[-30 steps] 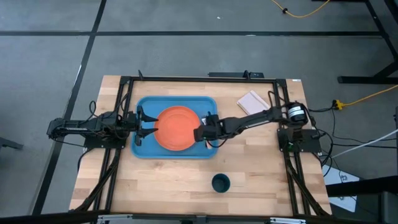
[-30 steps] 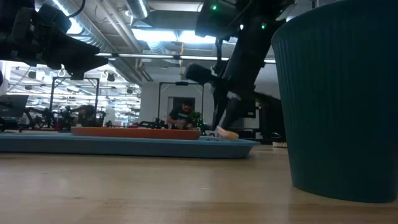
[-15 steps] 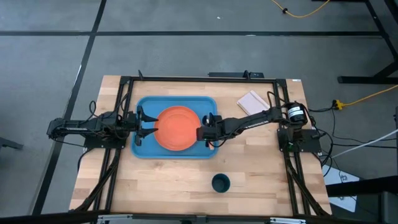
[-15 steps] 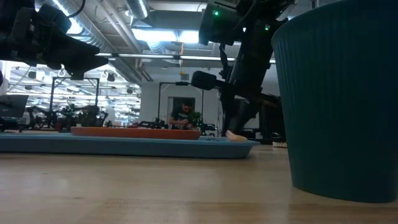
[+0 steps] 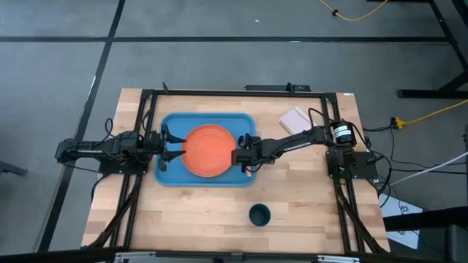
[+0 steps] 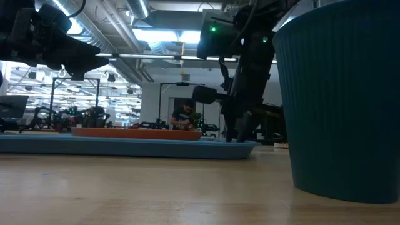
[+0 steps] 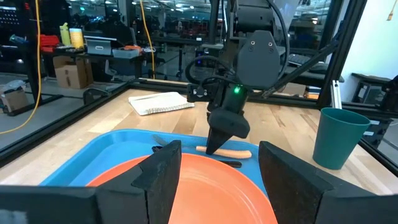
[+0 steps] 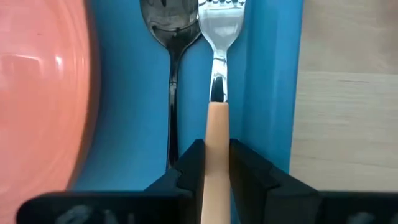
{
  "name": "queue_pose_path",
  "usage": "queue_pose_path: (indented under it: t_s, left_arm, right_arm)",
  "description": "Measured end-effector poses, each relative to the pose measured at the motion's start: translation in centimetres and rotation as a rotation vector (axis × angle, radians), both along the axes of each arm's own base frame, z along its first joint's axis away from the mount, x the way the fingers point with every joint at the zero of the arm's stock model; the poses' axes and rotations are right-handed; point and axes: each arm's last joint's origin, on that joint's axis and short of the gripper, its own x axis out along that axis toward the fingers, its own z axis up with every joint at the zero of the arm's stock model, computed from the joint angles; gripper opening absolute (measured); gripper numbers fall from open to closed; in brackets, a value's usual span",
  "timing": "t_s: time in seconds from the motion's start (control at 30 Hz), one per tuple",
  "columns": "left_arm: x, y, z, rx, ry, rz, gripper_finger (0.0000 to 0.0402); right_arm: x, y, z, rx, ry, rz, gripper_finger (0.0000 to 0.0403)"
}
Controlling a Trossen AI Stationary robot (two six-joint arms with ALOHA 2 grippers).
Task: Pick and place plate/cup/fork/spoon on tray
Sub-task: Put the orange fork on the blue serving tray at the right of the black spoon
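Observation:
The light-blue tray lies on the table's middle, with the orange plate flat in it. The dark spoon and the orange-handled fork lie side by side between the plate and the tray's right rim. My right gripper is down over them, shut on the fork. My left gripper is open high above the plate's left edge, pointing sideways. The teal cup stands upright near the table's near edge. My right gripper pinches the fork's orange handle between its two fingers, close to where the handle meets the metal neck. The fingers come from above, slanting down, and lie along the fork. The fork lies in the tray beside the spoon, its handle flat on the tray floor.
A white pad lies at the table's far right. A dark frame runs around the table's edges. The cup stands close before the low camera. Bare wood lies on both sides of the cup along the near edge.
My right gripper has gone down toward the tray with the fork. The fork's handle end, which showed tilted above the tray's rim, has sunk down into the tray.

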Motion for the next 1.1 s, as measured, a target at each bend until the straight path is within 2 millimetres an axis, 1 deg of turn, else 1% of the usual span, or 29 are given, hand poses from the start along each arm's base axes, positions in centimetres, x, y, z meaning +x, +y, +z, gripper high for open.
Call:
queue_pose_path:
  t_s: [1.0,1.1]
  left_arm:
    - [0.0,0.0,0.01,0.0,0.0,0.0,0.0208]
    - [0.0,0.0,0.01,0.0,0.0,0.0,0.0208]
  right_arm:
    - [-0.1,-0.03,-0.02,-0.019,0.02,0.03,0.0073]
    - [-0.11,-0.03,-0.02,-0.017,0.021,0.031,0.008]
